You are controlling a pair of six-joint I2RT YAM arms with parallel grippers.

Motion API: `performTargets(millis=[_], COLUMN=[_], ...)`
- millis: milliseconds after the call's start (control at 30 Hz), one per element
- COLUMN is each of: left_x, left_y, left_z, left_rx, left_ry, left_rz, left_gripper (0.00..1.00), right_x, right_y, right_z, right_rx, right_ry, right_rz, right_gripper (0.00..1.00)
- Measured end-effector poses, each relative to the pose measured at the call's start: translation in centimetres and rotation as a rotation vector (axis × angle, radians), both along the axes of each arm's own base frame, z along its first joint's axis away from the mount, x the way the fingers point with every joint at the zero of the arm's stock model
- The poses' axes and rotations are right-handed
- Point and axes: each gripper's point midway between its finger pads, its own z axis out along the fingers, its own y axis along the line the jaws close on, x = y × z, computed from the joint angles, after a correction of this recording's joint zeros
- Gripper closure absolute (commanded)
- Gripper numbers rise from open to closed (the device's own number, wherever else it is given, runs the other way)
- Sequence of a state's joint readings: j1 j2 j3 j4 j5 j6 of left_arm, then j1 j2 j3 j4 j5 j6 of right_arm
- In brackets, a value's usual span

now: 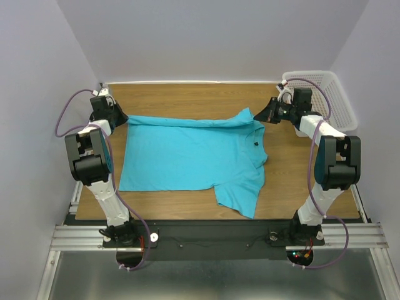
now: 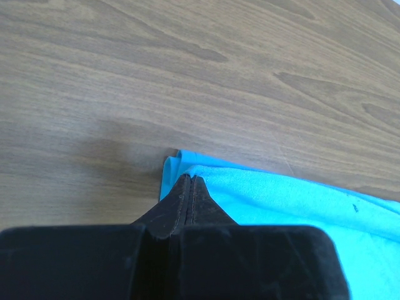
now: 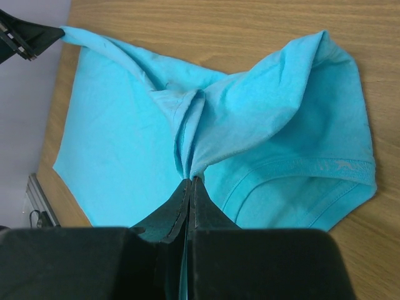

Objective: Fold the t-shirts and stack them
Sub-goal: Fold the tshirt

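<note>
Shirt held at its far edge by both arms

Turquoise cloth covers the middle of a brown wooden table [image 1: 187, 94]. It is a short-sleeved shirt [image 1: 187, 159] lying mostly flat, with its length running left to right in the overhead view. A small dark chest mark [image 1: 256, 144] sits towards the right end. One sleeve [image 1: 240, 194] spreads out towards the near edge of the table, on the right.

The left gripper [image 1: 125, 119] is at the far left corner of the shirt. In its wrist view the left gripper [image 2: 189, 179] has its two black fingers pressed together, with a rolled corner of the shirt [image 2: 281, 194] caught at their tips and bare table [image 2: 187, 62] beyond.

The right gripper [image 1: 256, 115] is at the far right corner, near the collar end. In its wrist view the right gripper [image 3: 190, 181] is also closed tight, and the shirt [image 3: 112, 137] gathers into narrow pleats where the fingertips pinch it. From there the cloth fans out wide across the table [image 3: 219, 25]. The left gripper [image 3: 25, 34] shows in the top left corner of this view, with the shirt's edge drawn to a point at it.

Between the two grippers the far edge of the shirt runs in a nearly straight line. A white mesh basket [image 1: 331, 94] stands at the far right corner of the table, behind the right arm and apart from the shirt.
</note>
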State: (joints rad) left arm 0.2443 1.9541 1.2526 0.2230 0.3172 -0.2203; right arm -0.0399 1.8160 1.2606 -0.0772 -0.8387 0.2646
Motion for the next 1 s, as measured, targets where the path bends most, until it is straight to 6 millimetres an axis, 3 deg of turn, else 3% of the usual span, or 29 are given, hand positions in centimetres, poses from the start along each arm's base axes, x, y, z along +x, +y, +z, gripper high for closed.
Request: performTargets(millis=[367,633,800,900,1000], left_x=[-0.4,-0.4,-0.7,-1.2,-1.9], left_y=[0.0,0.2,0.1,0.1,0.4], left_z=[-0.6,-0.6,-0.4,-0.4,-0.2], left_rx=[0.002,0.006,0.008,0.012,0.018], left_ry=[0.016,0.017,0.014,0.017,0.014], left_rz=[0.005,0.011,0.012,0.018,0.035], left_gripper=[0.97,0.96,0.83,0.61,0.47], right_x=[-0.2,-1.0,-1.3,-1.3,-1.3], right_y=[0.1,0.1,0.1,0.1,0.1], right_z=[0.0,-1.1,-1.2,-1.0,-1.1], right_rx=[0.006,0.003,0.0,-0.002,-0.005], right_ry=[0.002,0.027,0.026,0.019,0.017], right_rz=[0.008,0.014,0.016,0.017,0.019], right_gripper=[0.99,0.99,0.99,0.99,1.0])
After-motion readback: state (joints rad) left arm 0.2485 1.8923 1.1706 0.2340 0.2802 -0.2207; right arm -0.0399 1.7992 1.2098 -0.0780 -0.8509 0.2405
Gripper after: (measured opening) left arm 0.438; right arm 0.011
